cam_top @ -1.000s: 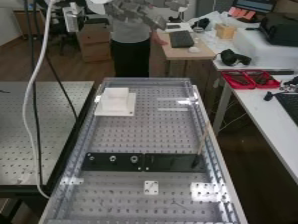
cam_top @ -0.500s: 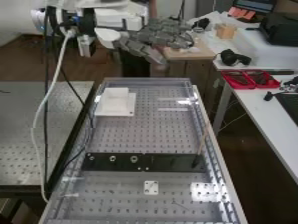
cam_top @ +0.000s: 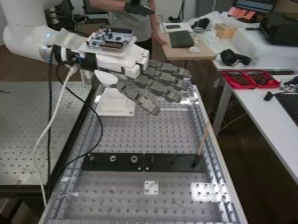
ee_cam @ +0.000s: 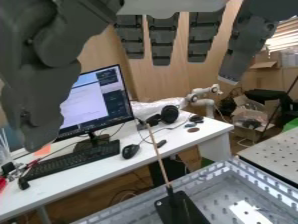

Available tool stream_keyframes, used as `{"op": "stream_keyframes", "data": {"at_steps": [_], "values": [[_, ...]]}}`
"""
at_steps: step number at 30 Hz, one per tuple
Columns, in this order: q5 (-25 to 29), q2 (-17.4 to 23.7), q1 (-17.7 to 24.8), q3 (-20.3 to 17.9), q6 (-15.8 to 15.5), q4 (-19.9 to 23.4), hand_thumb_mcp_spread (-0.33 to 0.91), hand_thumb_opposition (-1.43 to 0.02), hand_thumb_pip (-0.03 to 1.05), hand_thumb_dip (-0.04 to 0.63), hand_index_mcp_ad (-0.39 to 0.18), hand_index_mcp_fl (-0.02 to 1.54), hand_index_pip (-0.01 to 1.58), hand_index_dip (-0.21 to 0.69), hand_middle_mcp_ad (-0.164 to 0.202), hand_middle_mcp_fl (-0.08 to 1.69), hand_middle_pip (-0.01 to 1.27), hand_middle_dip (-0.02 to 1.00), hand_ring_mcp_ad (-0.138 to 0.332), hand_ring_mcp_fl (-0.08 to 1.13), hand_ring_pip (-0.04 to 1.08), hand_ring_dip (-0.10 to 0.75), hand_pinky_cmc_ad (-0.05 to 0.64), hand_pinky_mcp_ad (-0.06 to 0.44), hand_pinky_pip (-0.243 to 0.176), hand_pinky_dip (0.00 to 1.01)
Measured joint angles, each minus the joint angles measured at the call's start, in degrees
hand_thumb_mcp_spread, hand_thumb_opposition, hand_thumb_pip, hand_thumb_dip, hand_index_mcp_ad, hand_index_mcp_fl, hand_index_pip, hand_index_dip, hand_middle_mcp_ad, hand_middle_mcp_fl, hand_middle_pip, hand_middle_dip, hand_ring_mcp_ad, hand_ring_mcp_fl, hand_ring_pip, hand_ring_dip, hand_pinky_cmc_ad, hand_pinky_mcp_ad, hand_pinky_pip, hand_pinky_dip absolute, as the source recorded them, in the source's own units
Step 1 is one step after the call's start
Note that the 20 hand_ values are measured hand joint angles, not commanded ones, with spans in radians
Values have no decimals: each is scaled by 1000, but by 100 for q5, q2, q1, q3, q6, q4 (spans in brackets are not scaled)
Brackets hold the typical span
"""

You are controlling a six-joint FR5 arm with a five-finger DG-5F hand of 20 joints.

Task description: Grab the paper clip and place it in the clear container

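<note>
So that a pinch can presumably follow, the dark grey hand hangs over the perforated bench top, its straight fingers released and empty.

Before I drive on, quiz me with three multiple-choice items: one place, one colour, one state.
1. Where does the thin stick rise from?
A) the white block
B) the black strip
C) the tray
2. What colour is that tray?
A) blue
B) green
C) red

3. How is the robot's hand?
A) extended, empty
B) clenched in a fist
C) curled round the stick

1 B: its foot meets the strip's right end in the high view.
2 C: its rim is plainly red.
3 A: its fingers are extended above the bench, gripping nothing.
</note>
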Motion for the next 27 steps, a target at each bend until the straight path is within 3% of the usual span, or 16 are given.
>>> {"op": "stream_keyframes", "data": {"at_steps": [4, 16, 27], "values": [[-222, -113, -254, -53, 64, 133, 279, -730, 560, 143, -52, 51, 185, 45, 70, 7, 124, 188, 164, 0, 93, 124, 380, 316, -106, 529], [-1358, -586, -1322, -80, 128, 371, 312, -740, 621, 187, -87, 110, 691, 24, 72, 9, 126, 188, 164, 2, 93, 124, 380, 312, -106, 510], [-2550, -1210, -2070, 240, 50, 454, 340, -775, 641, 188, -91, 89, 1127, 30, 68, 9, 126, 188, 164, 2, 93, 124, 380, 312, -106, 485]]}}
